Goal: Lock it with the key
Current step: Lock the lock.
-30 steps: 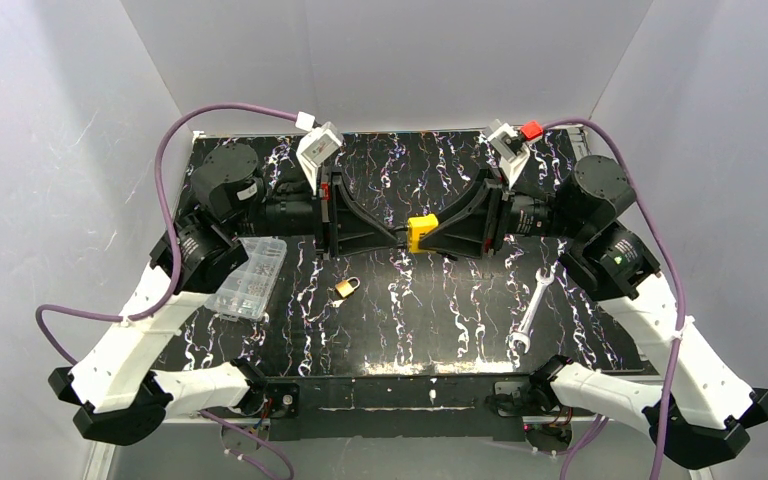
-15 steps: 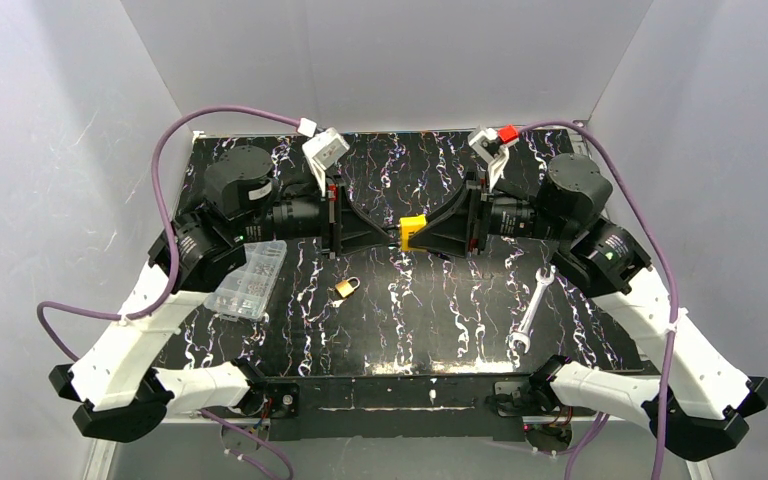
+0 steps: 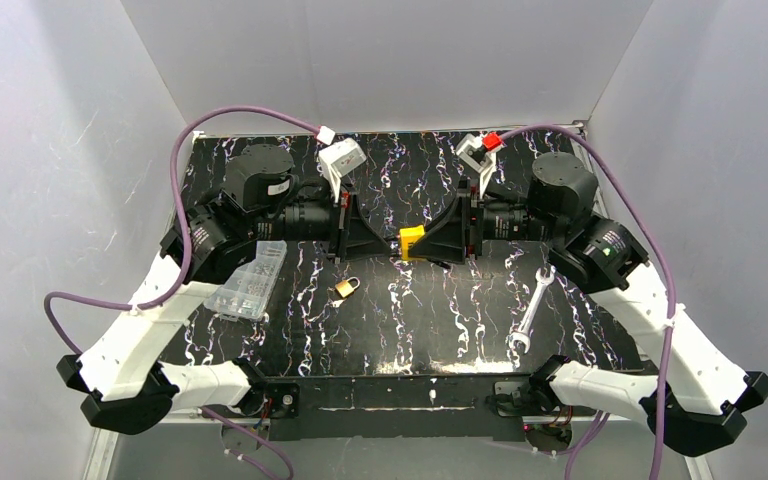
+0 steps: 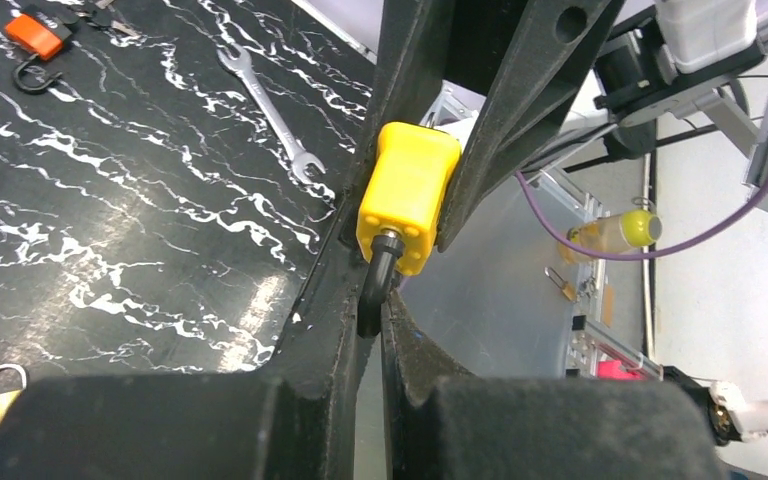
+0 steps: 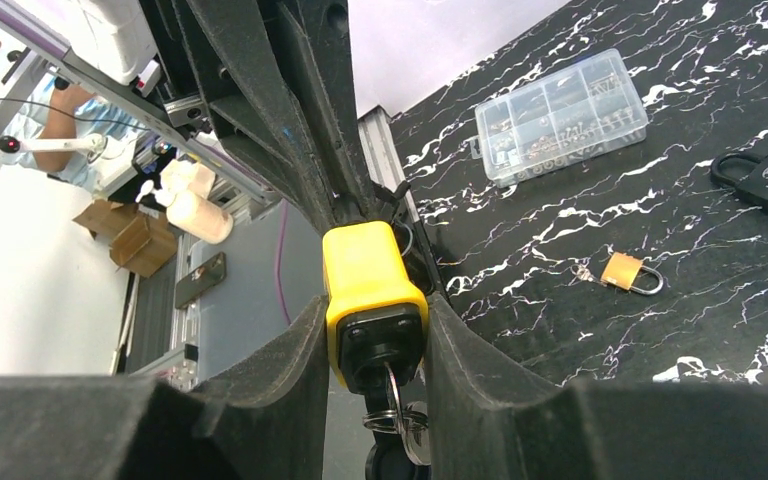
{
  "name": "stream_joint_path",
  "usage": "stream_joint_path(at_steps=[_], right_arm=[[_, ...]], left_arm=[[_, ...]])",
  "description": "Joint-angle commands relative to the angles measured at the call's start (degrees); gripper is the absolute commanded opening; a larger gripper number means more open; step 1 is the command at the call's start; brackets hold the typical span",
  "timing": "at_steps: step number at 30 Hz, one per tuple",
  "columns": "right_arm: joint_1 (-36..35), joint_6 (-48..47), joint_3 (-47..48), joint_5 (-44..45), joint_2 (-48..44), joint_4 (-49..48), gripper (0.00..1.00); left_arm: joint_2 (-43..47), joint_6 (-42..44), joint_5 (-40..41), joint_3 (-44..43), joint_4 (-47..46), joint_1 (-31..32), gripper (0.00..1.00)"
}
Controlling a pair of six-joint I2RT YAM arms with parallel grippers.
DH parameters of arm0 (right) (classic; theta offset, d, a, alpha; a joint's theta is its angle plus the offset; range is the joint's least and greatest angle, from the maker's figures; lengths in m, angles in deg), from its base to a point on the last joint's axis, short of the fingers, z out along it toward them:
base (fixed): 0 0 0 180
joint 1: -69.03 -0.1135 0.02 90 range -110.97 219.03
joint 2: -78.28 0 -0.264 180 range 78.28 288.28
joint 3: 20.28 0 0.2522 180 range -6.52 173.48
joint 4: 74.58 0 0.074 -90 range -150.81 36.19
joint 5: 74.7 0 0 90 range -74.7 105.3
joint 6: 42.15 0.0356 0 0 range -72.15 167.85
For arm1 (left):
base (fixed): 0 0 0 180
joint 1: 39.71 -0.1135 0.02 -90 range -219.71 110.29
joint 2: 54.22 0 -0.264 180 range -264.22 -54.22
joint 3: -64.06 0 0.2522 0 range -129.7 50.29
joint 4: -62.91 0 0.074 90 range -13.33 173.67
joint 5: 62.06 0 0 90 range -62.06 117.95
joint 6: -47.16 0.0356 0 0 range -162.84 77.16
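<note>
A yellow padlock (image 3: 412, 241) hangs in the air over the middle of the black table, held between both arms. My left gripper (image 3: 392, 238) is shut on its black shackle (image 4: 378, 280), which pokes out of the yellow body (image 4: 408, 195). My right gripper (image 3: 422, 243) is shut on the yellow body (image 5: 370, 275) from the other side. In the right wrist view a key (image 5: 392, 389) sits in the keyhole at the padlock's black base, with a ring and further keys dangling below. My left gripper (image 4: 372, 310) and right gripper (image 5: 375, 302) face each other.
A clear compartment box (image 3: 248, 278) lies at the left. A small brass padlock (image 3: 345, 289) rests just in front of the grippers, and a wrench (image 3: 530, 310) lies at the right. A black padlock (image 5: 765, 182) and an orange padlock (image 4: 38, 35) lie farther back.
Both arms have drawn in toward the centre, and the yellow padlock has shifted slightly left and nearer. Both grips are unchanged.
</note>
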Motion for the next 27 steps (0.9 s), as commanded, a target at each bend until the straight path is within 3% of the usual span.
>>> stream_joint_path(at_steps=[1, 6, 15, 21, 25, 27], right_arm=[[-5.62, 1.96, 2.31, -5.59, 3.6, -14.24, 0.01], [-5.86, 1.96, 2.32, -5.34, 4.08, -14.4, 0.01], [-6.15, 1.18, 1.37, -3.52, 3.74, -13.59, 0.01], [-5.31, 0.8, -0.46, 0.39, 0.52, -14.15, 0.01], [-2.47, 3.56, -2.95, -0.5, -1.36, -16.95, 0.01], [-0.74, 5.09, -4.16, -1.21, -2.13, -18.54, 0.01]], left_arm=[[-6.18, -4.32, -12.29, 1.0, -20.99, 4.46, 0.0], [-6.05, -6.96, -13.09, 0.78, -24.92, 4.93, 0.0], [-6.02, -6.97, -11.35, 0.95, -23.39, 5.42, 0.0], [-5.16, -3.01, -2.53, -0.18, -15.73, 5.1, 0.0], [-4.41, -3.61, -2.12, 0.35, -15.75, 3.62, 0.18], [-3.91, -4.33, -2.46, 0.94, -16.88, 2.81, 0.19]])
